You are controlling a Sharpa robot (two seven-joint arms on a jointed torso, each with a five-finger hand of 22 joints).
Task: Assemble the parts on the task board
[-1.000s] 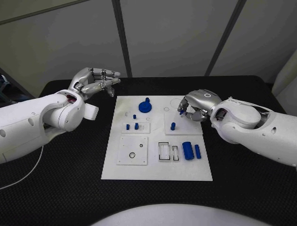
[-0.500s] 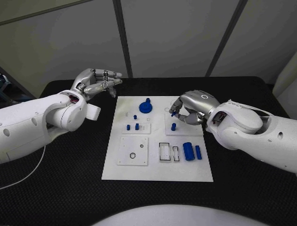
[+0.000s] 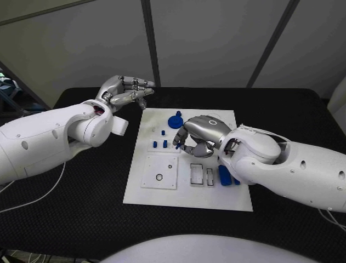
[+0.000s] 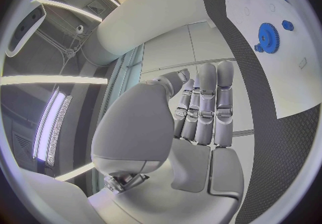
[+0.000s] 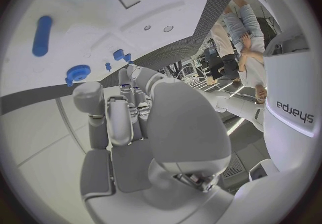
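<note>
On the black surface point(image 3: 78, 219) lies the task board point(image 3: 190, 194); my right hand point(image 3: 198, 136) hovers over its middle, fingers curled around a small blue part point(image 3: 178, 145), I judge. My left hand point(image 3: 125, 91) waits beside the far corner, fingers part open, holding nothing. The blue gear point(image 3: 175, 120) looks seated; two long parts point(image 3: 223, 175) lie loose, so much remains.

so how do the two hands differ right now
The left hand is raised off the far left corner of the white board, over the black table; the right hand hangs about as high over the board's middle. The left hand holds nothing, fingers curled; the right hand's fingers have a small blue piece at their tips. Both are silver, on white arms.
</note>
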